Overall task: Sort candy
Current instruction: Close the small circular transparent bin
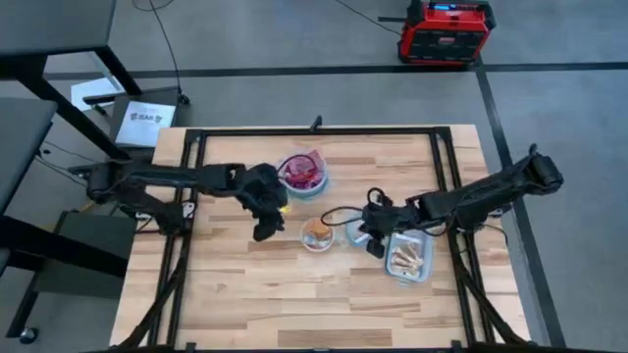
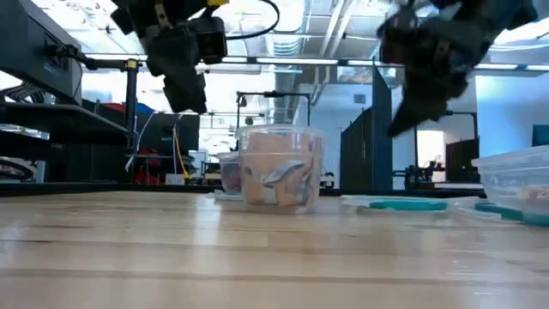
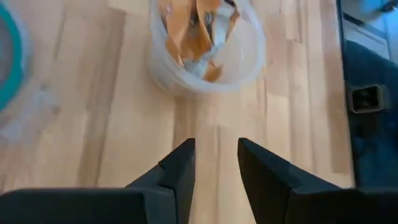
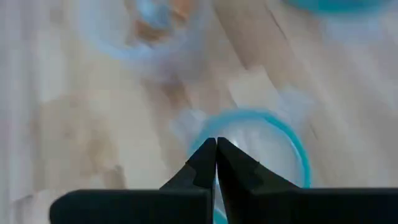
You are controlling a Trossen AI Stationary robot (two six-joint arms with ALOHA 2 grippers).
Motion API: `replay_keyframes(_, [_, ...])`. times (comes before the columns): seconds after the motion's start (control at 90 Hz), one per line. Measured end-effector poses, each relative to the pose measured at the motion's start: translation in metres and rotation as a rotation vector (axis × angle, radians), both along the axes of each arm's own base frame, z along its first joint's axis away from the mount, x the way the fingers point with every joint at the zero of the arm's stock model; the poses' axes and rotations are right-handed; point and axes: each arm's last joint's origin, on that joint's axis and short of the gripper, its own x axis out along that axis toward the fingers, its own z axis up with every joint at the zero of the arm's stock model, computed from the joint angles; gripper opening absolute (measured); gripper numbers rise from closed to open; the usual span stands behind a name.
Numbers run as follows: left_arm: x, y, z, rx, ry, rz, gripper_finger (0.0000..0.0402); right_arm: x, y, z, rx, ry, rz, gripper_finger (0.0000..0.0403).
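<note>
1. Two grippers are seen above the middle of the bench [image 1: 235, 304]: the left gripper [image 1: 265, 231] hovers with its fingers parted and nothing between them, just short of the bowl of orange candy [image 1: 316, 232]; the right gripper [image 4: 216, 163] is pinched shut over a flat blue-rimmed lid [image 4: 264, 140], and whether a sweet is held cannot be told.
2. The candy is found in three places: red and purple pieces in the bowl [image 1: 302, 173] nearer the far edge, orange ones in the middle bowl, pale ones in the rectangular tub [image 1: 408, 257] toward the right edge.
3. The step is judged to be a grasp of the round lid; the closed tips are best opened before being brought to its rim.
4. The left gripper is best brought to the orange bowl meanwhile, so that the bowl is held.
</note>
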Motion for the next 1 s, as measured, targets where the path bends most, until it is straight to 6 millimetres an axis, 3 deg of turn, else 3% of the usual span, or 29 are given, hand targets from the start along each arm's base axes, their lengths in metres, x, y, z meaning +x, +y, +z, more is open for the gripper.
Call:
replay_keyframes(0.189, [0.005,-0.027,-0.039,-0.039,-0.104,-0.057,0.0107,-0.001,-0.039,-0.012,0.076,0.11,-0.178,0.0058])
replay_keyframes(0.311, [0.008,-0.043,-0.056,0.023,-0.132,-0.093,0.0107,0.001,-0.068,-0.018,0.125,0.14,-0.171,0.0119])
replay_keyframes(0.478, [0.018,-0.054,-0.079,0.182,-0.146,-0.175,0.0107,0.005,-0.095,-0.045,0.237,0.225,-0.105,0.0188])
replay_keyframes(0.722, [0.04,-0.053,-0.104,0.214,-0.174,-0.136,0.0107,0.021,-0.092,-0.069,0.395,0.207,0.024,0.0229])
replay_keyframes(1.0, [0.044,-0.032,-0.108,0.254,-0.133,-0.043,0.0107,0.026,-0.058,-0.055,0.426,0.177,0.147,0.022])
